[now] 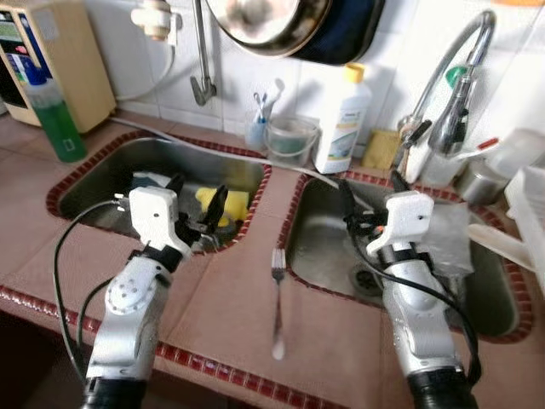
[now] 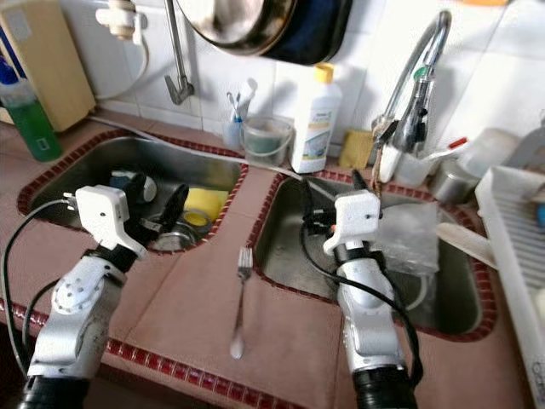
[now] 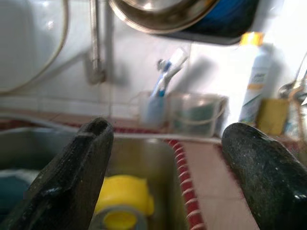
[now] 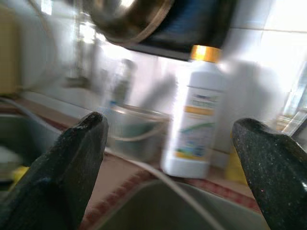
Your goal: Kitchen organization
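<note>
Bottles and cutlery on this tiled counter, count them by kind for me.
White detergent bottle with yellow cap: 1
Green liquid bottle with blue top: 1
Silver metal fork on the strip between the two sinks: 1
Total: 3

Two head views, side by side, looking forward and down from above the counter onto a double sink (image 1: 281, 183), both arms reaching in from below. Nearly identical scene in both, slightly shifted sideways. Left wrist view, low and close between the spread fingers (image 3: 72, 177) of the left gripper (image 1: 197, 204), facing the tiled back wall, a white bottle (image 3: 254, 79) beyond the fingertips. Right wrist view, from the right gripper (image 1: 372, 200), facing the same bottle, closer, blurred. Hanging pan (image 4: 124, 17) shared by all views.
</note>
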Tool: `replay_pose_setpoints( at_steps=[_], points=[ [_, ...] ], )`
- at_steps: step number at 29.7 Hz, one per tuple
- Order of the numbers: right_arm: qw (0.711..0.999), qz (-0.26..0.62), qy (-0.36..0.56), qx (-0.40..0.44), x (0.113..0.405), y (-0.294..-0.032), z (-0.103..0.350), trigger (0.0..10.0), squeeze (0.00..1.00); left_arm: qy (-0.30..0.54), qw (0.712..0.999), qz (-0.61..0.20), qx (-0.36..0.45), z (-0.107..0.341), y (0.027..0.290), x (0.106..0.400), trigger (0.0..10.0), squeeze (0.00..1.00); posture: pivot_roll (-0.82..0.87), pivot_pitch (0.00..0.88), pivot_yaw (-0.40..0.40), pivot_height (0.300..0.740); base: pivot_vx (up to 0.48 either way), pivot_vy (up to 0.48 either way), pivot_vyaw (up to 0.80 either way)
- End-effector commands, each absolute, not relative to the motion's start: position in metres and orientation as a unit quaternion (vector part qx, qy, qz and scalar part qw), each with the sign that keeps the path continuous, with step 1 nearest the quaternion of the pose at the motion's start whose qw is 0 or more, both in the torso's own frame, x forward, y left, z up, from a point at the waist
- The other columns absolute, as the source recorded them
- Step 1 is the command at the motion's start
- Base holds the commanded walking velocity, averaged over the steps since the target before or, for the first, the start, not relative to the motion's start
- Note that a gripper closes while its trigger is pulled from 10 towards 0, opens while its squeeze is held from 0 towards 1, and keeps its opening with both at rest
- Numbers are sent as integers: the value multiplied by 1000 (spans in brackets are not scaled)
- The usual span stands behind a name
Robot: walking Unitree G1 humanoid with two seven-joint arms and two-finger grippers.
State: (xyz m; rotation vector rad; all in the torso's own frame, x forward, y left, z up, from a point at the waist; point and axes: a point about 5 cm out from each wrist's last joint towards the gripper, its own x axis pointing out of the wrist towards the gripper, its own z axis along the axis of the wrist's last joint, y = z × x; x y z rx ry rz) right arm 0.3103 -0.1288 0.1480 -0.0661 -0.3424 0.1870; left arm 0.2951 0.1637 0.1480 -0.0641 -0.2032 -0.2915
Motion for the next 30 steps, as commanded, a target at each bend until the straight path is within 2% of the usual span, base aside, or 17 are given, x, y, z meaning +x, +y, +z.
replay_pose_setpoints(
  at_steps=[1,5,15,24,28,30],
  points=[
    [981,84,-172,-38,311,-135,151,10000,0,-91,983,-155,-30,147,159,295,10000,0,-64,0,-18,740,0,0,0],
    [981,84,-168,-41,309,-137,149,10000,0,-77,983,-168,5,140,155,290,10000,0,-65,0,-17,740,0,0,0],
    [984,103,-137,-47,295,-134,133,10000,0,-48,977,-204,32,131,154,266,10000,0,-61,39,-18,740,0,0,0],
    [984,114,-129,-44,292,-131,132,10000,0,-19,961,-274,33,123,128,231,10000,0,-47,62,-20,740,0,0,0],
    [983,125,-127,-41,291,-125,132,10000,0,-14,966,-255,40,120,136,233,10000,0,-45,64,-22,740,0,0,0],
    [982,137,-123,-40,289,-119,130,10000,0,-6,976,-215,30,121,153,242,10000,0,-46,67,-24,740,0,0,0]
  ],
)
